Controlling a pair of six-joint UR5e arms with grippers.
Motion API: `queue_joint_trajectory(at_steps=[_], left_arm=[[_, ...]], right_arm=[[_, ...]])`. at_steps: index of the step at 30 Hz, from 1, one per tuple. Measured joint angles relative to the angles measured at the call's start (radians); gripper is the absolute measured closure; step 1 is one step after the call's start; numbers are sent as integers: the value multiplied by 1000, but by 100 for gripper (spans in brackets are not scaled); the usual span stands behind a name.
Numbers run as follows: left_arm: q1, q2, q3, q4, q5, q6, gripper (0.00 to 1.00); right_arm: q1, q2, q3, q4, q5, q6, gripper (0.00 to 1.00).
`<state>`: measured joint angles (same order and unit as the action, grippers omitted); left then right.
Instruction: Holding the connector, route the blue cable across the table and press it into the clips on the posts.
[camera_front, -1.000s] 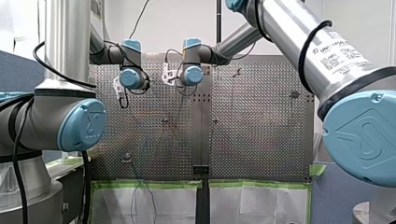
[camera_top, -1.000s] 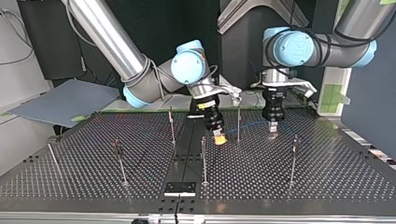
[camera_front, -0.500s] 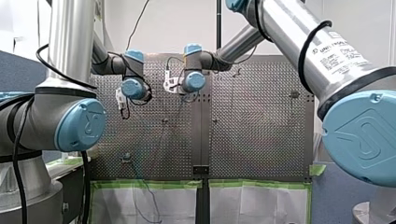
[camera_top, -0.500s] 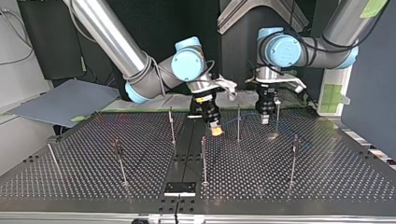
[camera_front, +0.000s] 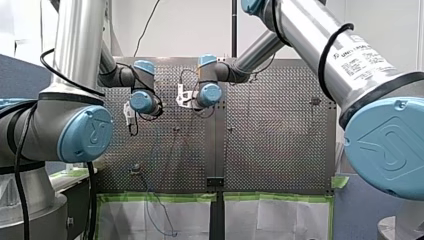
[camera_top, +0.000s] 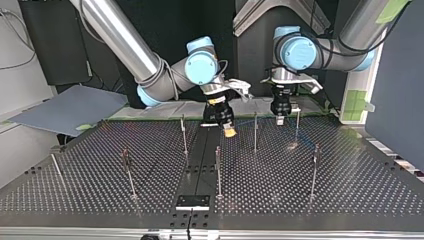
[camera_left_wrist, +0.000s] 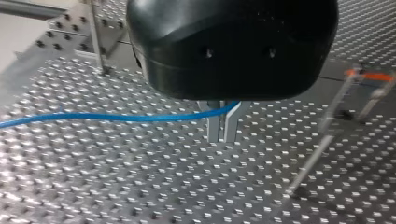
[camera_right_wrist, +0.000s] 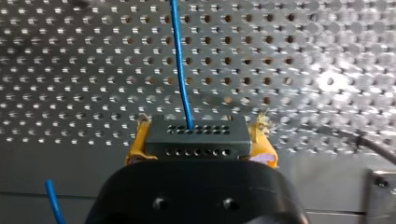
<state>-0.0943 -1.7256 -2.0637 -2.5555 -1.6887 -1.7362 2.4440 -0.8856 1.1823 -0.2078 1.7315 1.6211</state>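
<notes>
In the right wrist view my right gripper (camera_right_wrist: 198, 151) has its yellow pads (camera_right_wrist: 138, 142) shut on a dark grey connector (camera_right_wrist: 196, 136). The blue cable (camera_right_wrist: 180, 60) leaves the connector's face and runs ahead over the perforated table. In the left wrist view my left gripper (camera_left_wrist: 223, 127) has its metal fingers shut on the blue cable (camera_left_wrist: 116, 116), which trails off to one side. In the top view my right gripper (camera_top: 229, 131) hangs beside a thin post (camera_top: 255, 131). My left gripper (camera_top: 279, 120) is just past that post, above the table's far edge.
Several thin upright posts stand on the perforated table (camera_top: 350, 200), among them a centre post (camera_top: 218, 170) and side posts (camera_top: 314, 170) (camera_top: 127, 170). A black plate (camera_top: 193, 202) sits at the near edge. Slack cable (camera_front: 160, 215) hangs over the taped table edge in the front view.
Both grippers have moved down and drawn back toward the top view's far edge, each keeping its hold. My left gripper has also shifted toward the top view's left, closer to the post.
</notes>
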Motion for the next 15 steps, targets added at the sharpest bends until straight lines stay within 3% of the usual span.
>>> queue_joint_trajectory(at_steps=[8, 15], left_arm=[[-1, -39, -32, 35, -18, -8, 100], [-5, -54, -40, 46, -10, -10, 100]], right_arm=[[5, 41, 3, 8, -2, 0, 100], [9, 47, 3, 11, -3, 1, 100]])
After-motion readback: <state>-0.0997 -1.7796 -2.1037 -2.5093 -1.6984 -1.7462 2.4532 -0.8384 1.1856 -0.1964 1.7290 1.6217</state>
